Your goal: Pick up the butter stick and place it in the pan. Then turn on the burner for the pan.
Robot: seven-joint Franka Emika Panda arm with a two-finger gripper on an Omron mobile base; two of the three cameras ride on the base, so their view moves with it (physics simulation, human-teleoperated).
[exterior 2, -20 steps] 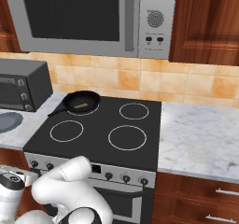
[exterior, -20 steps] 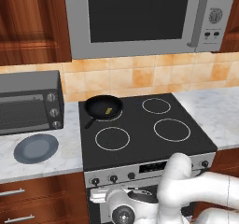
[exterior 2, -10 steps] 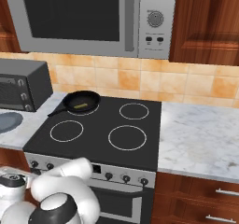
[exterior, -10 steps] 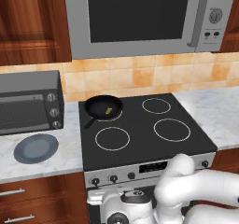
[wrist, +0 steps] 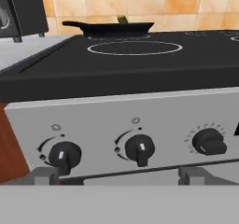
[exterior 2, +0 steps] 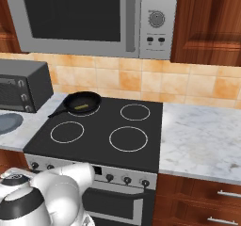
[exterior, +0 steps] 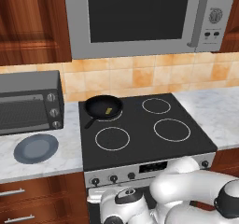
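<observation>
Left base view, from left to right: a dark toaster oven (exterior: 29, 104) sits at the left edge, with a blue-grey plate (exterior: 36, 149) on the marble counter in front of it. Right of these, a black glass cooktop (exterior: 144, 125) fills the centre of the frame. The pan (exterior: 103, 107) rests on the burner (exterior: 108, 115) in the cooktop's upper left corner, handle pointing toward the lower left. The butter stick (exterior: 109, 110) already lies inside the pan, a small yellow bar near its right side. 3 more white rings mark the other burners. A microwave (exterior: 140, 17) hangs across the top of the frame.

Hand view, from left to right: 3 black knobs run along the stove's silver front panel, the left knob (wrist: 64, 155), the middle knob (wrist: 140, 149) and the right knob (wrist: 209, 142). The gripper's fingers are visible at the bottom of the frame; the jaws stand fully spread and hold nothing.

The main risk is choosing the wrong knob. Nothing legible shows which knob controls the pan's burner, so a wrong turn would heat a bare ring. A poorly centred grip could also slip off the small knob.
</observation>
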